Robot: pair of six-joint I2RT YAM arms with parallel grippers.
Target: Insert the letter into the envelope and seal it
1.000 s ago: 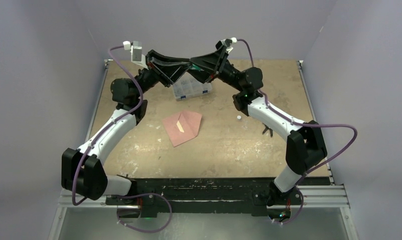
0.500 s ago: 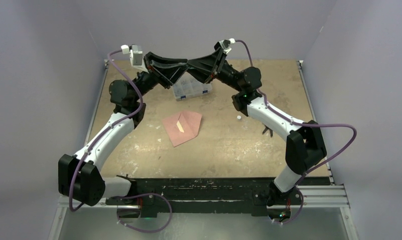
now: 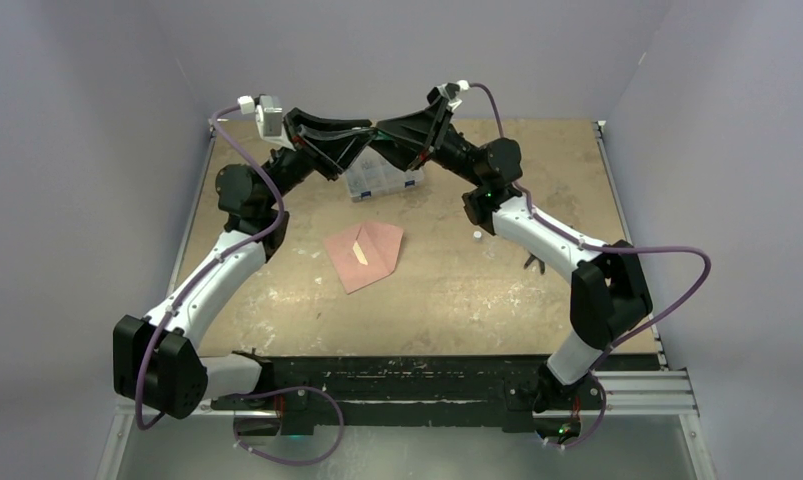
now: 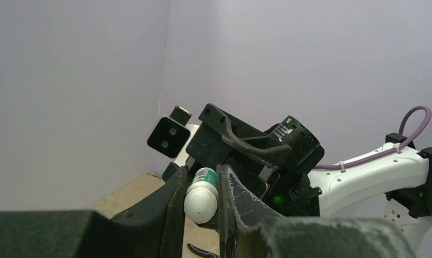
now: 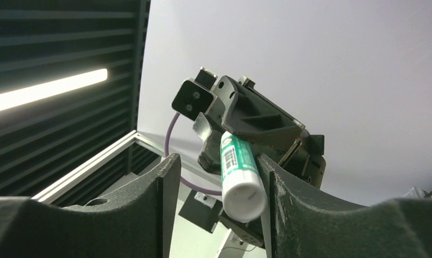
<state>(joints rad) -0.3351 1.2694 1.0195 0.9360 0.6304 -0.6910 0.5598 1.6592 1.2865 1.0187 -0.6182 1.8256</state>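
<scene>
The salmon-pink envelope [image 3: 365, 255] lies flat in the middle of the table, with a thin pale sliver on its flap area. The letter itself is hidden. Both grippers meet high above the back of the table. My left gripper [image 3: 362, 132] [image 4: 202, 171] is shut on a green-and-white glue stick [image 4: 203, 196], whose rounded white end points at its camera. My right gripper [image 3: 385, 132] [image 5: 219, 161] stands open around the glue stick's [image 5: 239, 177] other white end. That end rests against the right-hand finger [image 5: 275, 185], with a gap to the left-hand one.
A clear compartment box [image 3: 382, 178] sits on the table under the two grippers. A small white object [image 3: 476, 235] lies right of the envelope, and a dark tool [image 3: 532, 262] lies further right beside the right arm.
Both grippers have stayed at about the same height together with the glue stick. The left arm's elbow has shifted left. The envelope has not moved.
</scene>
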